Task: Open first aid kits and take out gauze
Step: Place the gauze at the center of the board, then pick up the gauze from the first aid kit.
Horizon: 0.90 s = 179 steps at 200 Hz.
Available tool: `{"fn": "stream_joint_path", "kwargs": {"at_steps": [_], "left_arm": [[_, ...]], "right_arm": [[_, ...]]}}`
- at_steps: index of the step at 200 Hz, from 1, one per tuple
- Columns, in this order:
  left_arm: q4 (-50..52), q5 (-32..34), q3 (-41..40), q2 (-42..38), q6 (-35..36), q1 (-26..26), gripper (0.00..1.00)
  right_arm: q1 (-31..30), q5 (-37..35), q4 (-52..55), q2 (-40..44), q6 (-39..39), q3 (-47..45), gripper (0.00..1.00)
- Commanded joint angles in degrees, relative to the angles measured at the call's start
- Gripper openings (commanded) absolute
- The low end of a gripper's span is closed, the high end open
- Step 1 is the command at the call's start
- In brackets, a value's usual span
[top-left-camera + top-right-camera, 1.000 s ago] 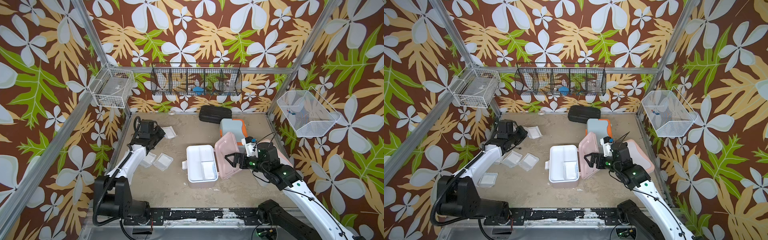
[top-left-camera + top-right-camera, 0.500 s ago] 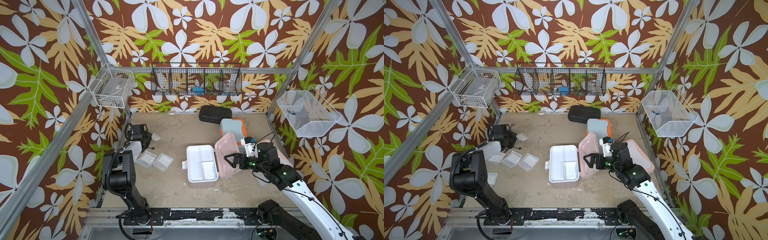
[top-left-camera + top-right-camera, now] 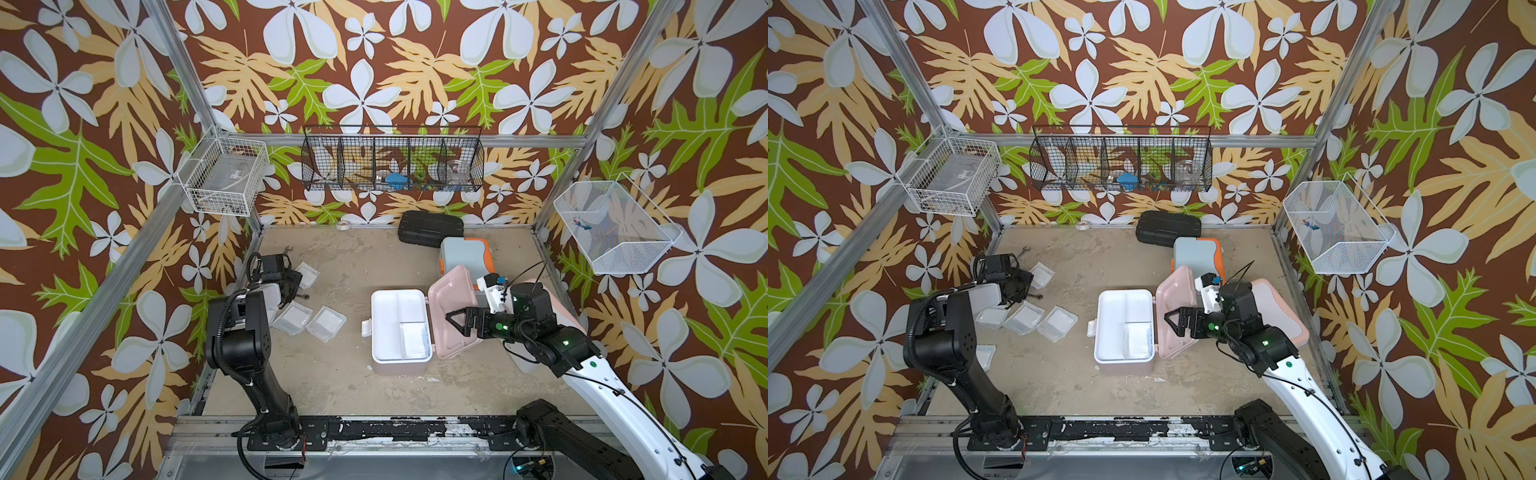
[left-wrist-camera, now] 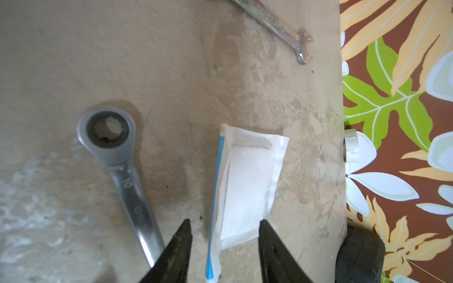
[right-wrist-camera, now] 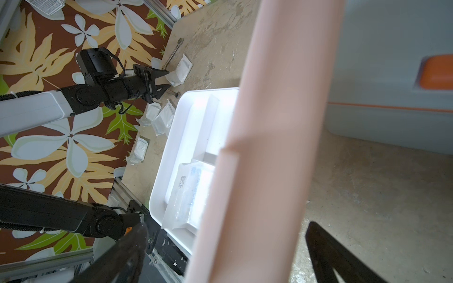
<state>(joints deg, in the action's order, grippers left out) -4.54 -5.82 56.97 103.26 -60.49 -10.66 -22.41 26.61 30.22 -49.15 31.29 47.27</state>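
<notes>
The dusty pink first aid kit [image 3: 399,368] stands open mid-table, and one gauze packet [image 3: 413,338] lies in its white tray. Its raised pink lid [image 3: 453,316] passes between the spread fingers of my right gripper [image 3: 453,322] [image 5: 226,226], which is open with a gap on each side. At the far left, my left gripper [image 3: 297,286] [image 4: 223,221] is open just above a gauze packet [image 4: 247,181] lying flat on the table. Four more packets [image 3: 293,318] [image 3: 326,324] lie nearby. The light blue kit [image 3: 461,253] is shut. The white kit [image 3: 1279,307] sits under my right arm.
A ratchet wrench [image 4: 115,152] lies beside the left gripper, and an open-end wrench [image 4: 277,24] lies nearer the wall. A flat black case [image 3: 430,228] and a tape roll [image 3: 344,225] sit by the back wall. Wire baskets [image 3: 226,176] [image 3: 392,164] [image 3: 611,226] hang on the walls.
My left arm moved down toward the table. Its jaws went from shut to open, leaving the gauze packet on the table. The right arm has not moved.
</notes>
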Motion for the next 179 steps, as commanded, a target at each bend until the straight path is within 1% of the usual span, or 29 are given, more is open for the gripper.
{"fn": "stream_joint_path", "kwargs": {"at_steps": [1, 15, 28, 55, 82, 113, 134, 154, 179], "left_arm": [[-0.6, -3.2, -0.5, -2.4, 2.5, 0.0, 0.58], [-0.2, -4.1, -1.0, -5.0, 3.8, 0.2, 0.69], [0.9, -4.5, -1.5, -7.9, 5.3, 0.6, 0.81], [3.3, -5.3, -2.5, -14.4, 8.2, 2.8, 0.99], [7.4, -5.2, -2.6, -20.6, 12.3, 7.8, 1.00], [13.8, -3.6, -2.4, -28.8, 17.4, 15.7, 1.00], [18.7, -3.1, -1.3, -32.9, 20.4, 22.2, 1.00], [23.8, -0.9, 0.3, -35.8, 22.3, 29.5, 1.00], [30.0, 2.0, 1.8, -37.3, 22.9, 38.1, 0.95]], "right_arm": [[-0.1, 0.3, -0.5, 0.1, -0.7, 0.5, 1.00], [-0.1, 0.3, -0.5, 0.1, -0.6, 0.5, 1.00], [0.0, 0.2, -0.3, 0.2, -0.7, 0.5, 1.00], [-0.1, 0.0, -0.2, 0.5, -0.8, 0.4, 1.00], [0.0, -0.4, -0.2, 0.8, -0.8, 0.6, 1.00], [0.0, -1.4, 0.0, 1.4, -0.9, 0.6, 1.00], [-0.1, -2.3, 0.0, 1.7, -0.7, 0.5, 1.00], [-0.1, -3.2, -0.2, 1.7, -0.4, 0.4, 1.00], [-0.1, -3.8, -0.6, 1.5, -0.3, 0.5, 1.00]]}}
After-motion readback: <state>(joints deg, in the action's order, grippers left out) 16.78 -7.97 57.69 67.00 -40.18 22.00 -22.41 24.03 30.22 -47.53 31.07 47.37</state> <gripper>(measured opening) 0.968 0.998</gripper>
